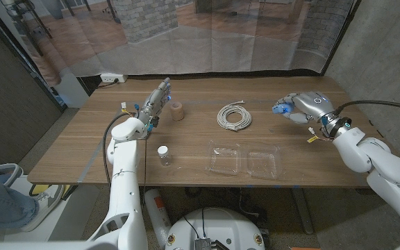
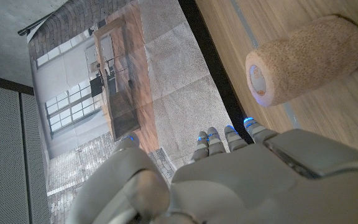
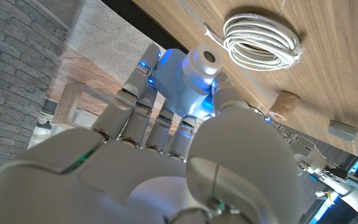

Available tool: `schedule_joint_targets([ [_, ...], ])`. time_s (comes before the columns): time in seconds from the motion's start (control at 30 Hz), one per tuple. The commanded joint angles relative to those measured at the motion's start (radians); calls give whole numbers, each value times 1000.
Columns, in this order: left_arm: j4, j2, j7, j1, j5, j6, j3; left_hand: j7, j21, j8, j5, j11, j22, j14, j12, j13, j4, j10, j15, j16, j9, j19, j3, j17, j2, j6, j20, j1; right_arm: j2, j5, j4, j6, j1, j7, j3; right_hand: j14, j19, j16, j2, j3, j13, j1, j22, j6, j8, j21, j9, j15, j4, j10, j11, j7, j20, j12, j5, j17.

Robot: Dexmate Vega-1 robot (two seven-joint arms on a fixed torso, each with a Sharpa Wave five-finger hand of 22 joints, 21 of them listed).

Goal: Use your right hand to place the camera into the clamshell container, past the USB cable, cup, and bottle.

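Now camera (image 3: 188, 78) within right robot hand (image 1: 304, 108)

One wooden table (image 1: 82, 139). One coiled USB cable (image 1: 234, 116). One tan cup (image 1: 178, 111) standing upright. One small clear bottle (image 1: 164, 155) with a white cap. One open clamshell container (image 1: 245, 160), with two halves side by side. One blue and white camera (image 1: 282, 107). Two robot hands: one left hand (image 1: 156, 98), one right hand (image 1: 304, 105). One person's leg (image 1: 2, 201) in jeans at the edge. One white power strip (image 1: 112, 78) beyond the table.
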State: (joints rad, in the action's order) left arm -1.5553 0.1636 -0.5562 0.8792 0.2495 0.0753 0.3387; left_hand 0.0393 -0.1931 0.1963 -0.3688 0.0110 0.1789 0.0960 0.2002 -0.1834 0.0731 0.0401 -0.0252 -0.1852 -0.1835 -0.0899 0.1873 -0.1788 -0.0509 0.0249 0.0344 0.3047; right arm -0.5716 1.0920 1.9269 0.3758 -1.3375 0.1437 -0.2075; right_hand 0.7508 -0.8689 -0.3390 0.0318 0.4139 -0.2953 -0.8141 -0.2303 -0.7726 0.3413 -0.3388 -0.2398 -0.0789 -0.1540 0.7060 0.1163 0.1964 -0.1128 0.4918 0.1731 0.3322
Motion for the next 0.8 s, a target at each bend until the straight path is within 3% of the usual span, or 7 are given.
schedule_joint_targets([
  [0.03, 2, -2, 2, -1, 1, 2, 4, 1, -8, 3, 0, -3, 2, 1, 3, -5, 0, 1, -2, -3, -5, -1, -5, -5, 3, -5, 2, 11, 8, -2, 16, 50, -23, 18, -20, 12, 2, 3, 60, 2, -3, -48, -5, -33, 9, -7, -19, -98, 6, 30, 21, 15, 1, 8, 6, 5],
  [0.8, 32, -9, -4, -22, -5, -6, 8, 1, -7, 3, 2, 0, 2, 1, 3, -5, 1, 1, -1, -3, -5, -2, -9, -5, 6, -6, 2, 14, 31, -19, 20, 141, -65, 70, -62, 18, 5, 5, 63, 2, -7, -53, -7, -47, 13, -16, -24, -101, 5, 38, 26, 15, -1, 9, 7, 10],
])
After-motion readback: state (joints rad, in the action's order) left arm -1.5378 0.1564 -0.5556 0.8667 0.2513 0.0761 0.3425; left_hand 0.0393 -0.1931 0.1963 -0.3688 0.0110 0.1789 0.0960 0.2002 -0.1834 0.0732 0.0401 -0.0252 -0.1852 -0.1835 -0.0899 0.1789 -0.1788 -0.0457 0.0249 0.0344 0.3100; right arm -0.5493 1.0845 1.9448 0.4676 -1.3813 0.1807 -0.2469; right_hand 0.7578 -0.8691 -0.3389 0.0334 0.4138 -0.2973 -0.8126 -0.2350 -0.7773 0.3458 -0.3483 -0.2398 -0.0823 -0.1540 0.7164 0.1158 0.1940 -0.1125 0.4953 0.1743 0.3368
